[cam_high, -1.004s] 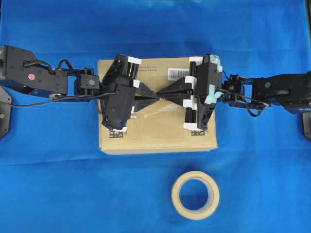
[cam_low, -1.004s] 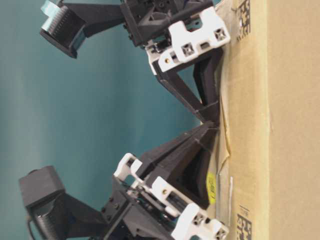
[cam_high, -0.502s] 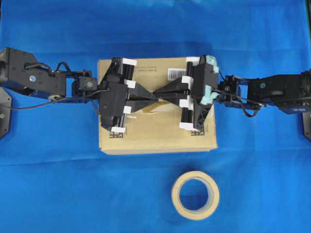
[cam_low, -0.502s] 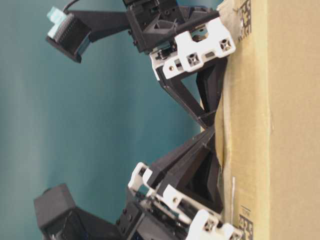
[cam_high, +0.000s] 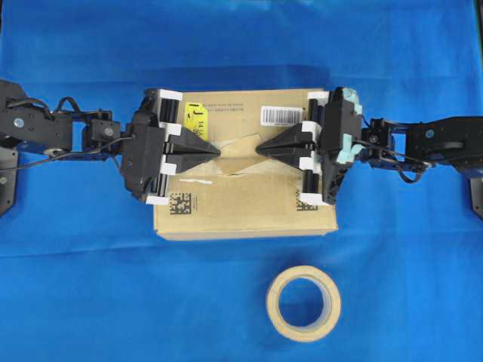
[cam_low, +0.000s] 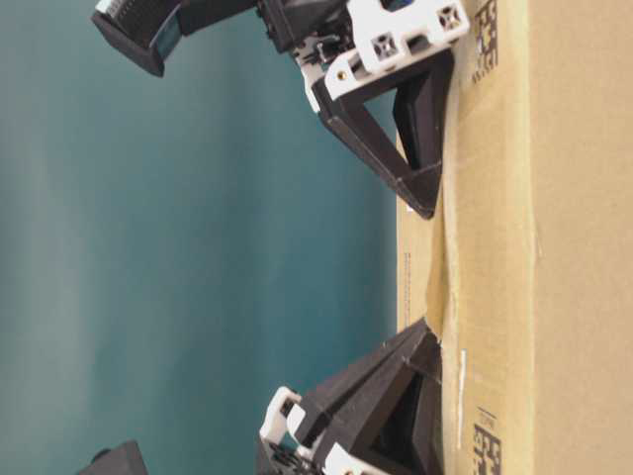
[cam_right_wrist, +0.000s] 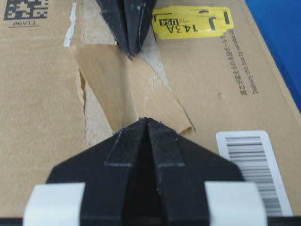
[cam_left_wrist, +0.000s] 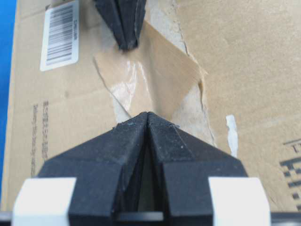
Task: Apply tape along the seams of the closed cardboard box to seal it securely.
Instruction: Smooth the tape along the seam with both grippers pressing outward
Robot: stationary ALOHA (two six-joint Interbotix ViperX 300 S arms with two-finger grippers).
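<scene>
Fingers, left gripper (cam_high: 216,151): clenched, tip pressed on tape (cam_high: 238,153).
Fingers, right gripper (cam_high: 259,148): clenched, tip pressed on tape.
Tape: laid aslant on cardboard box (cam_high: 249,207).

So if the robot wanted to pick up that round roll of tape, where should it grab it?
Probably from straight above. The tape roll lies flat on the blue cloth with its hole facing up, so one finger of a tool could drop into the hole and the other outside, pinching the ring's wall.
</scene>
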